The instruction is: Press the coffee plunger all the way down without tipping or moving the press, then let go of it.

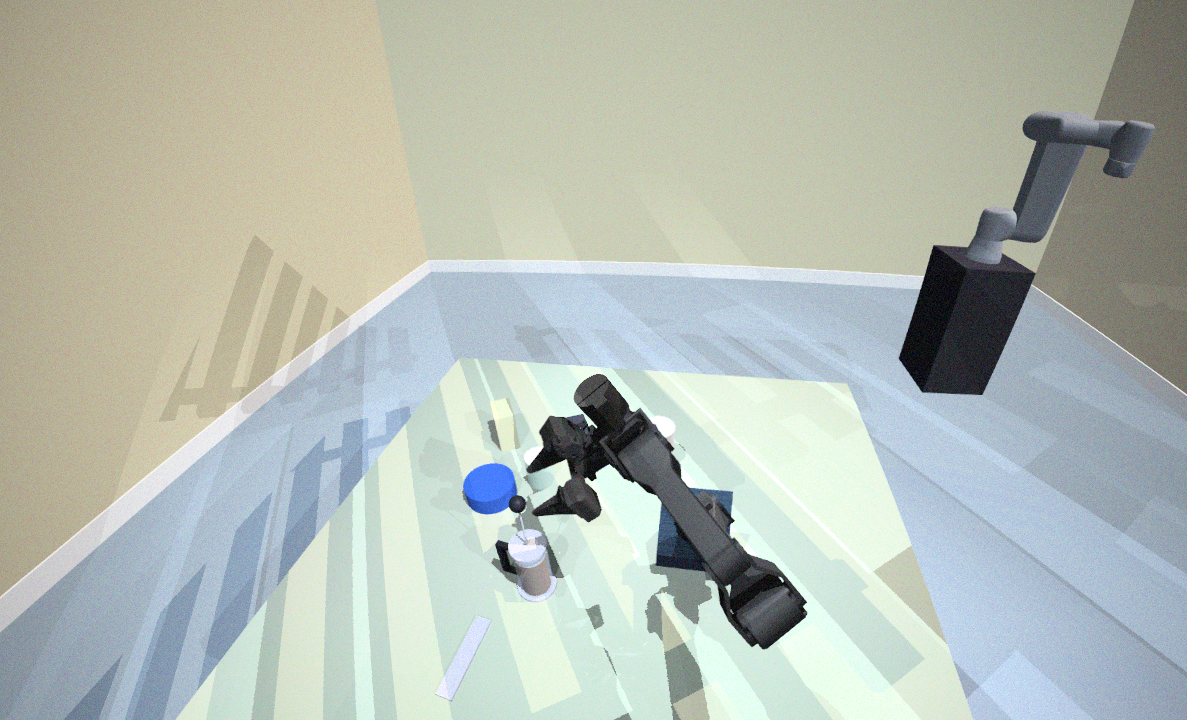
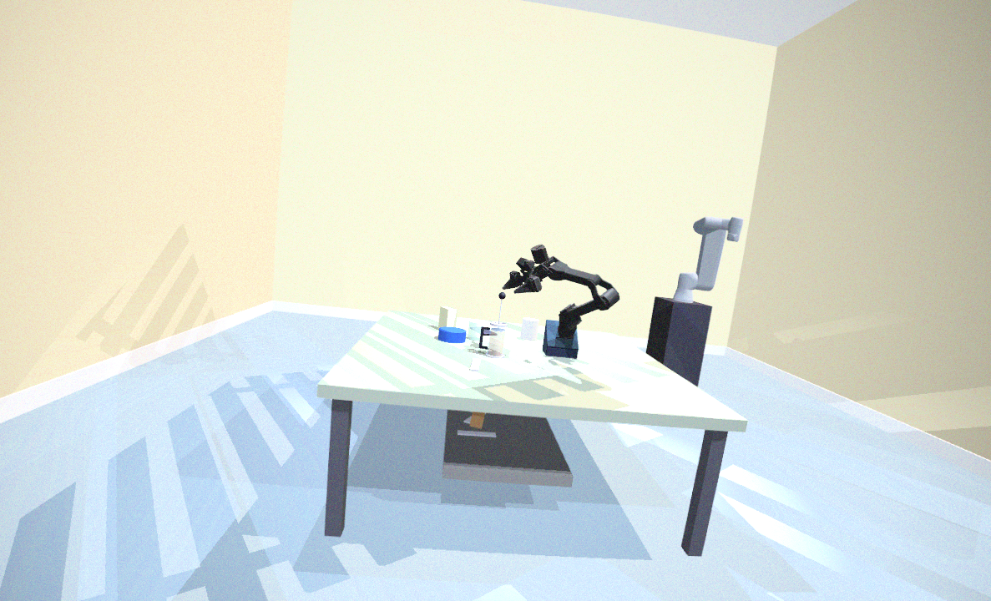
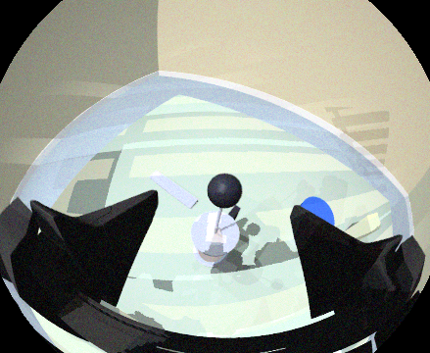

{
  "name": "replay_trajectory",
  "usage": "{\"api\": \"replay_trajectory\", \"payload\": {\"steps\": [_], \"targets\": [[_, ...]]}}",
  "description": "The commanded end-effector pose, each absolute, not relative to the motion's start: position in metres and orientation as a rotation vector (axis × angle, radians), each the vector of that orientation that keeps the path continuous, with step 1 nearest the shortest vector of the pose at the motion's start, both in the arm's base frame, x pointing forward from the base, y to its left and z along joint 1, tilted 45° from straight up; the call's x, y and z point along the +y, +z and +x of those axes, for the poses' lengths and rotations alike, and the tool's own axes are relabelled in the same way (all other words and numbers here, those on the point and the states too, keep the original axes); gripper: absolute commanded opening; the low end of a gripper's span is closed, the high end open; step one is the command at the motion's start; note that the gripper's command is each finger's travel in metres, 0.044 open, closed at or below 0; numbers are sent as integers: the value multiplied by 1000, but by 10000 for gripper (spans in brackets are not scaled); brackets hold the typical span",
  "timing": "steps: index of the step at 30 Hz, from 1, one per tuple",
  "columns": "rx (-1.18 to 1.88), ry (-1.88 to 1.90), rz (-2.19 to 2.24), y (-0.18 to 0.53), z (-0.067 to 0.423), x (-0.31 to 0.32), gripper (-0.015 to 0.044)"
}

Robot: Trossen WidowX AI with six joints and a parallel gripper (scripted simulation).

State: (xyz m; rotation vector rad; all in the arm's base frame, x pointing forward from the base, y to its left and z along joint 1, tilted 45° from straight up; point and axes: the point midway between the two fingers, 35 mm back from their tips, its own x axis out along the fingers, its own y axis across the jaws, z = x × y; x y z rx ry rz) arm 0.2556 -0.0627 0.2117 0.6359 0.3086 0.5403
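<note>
Jaws wide open, empty, above plunger knob [image 3: 225, 190]

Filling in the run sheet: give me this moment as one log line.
phase: approach | gripper: open, empty, above plunger knob | plunger: still raised | coffee press: upright on table

No text, label, brand, number or sign can be read in any of the three views. The coffee press [image 1: 533, 565] and its plunger knob [image 1: 517, 504] carry no lettering (the glass body and the dark ball are plain), and neither does the blue disc [image 1: 487, 488] toward the tabletop's [image 1: 812, 465] far left corner. The dark pedestal [image 1: 964, 322] beyond the tabletop's far right corner is likewise unmarked on the faces that show.
</note>
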Motion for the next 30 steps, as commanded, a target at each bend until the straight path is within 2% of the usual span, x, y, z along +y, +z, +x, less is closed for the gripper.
{"api": "replay_trajectory", "payload": {"steps": [1, 24, 30], "targets": [[317, 537, 643, 208, 259, -60, 440], [305, 540, 646, 207, 285, -40, 440], [305, 540, 646, 207, 285, -40, 282]]}}
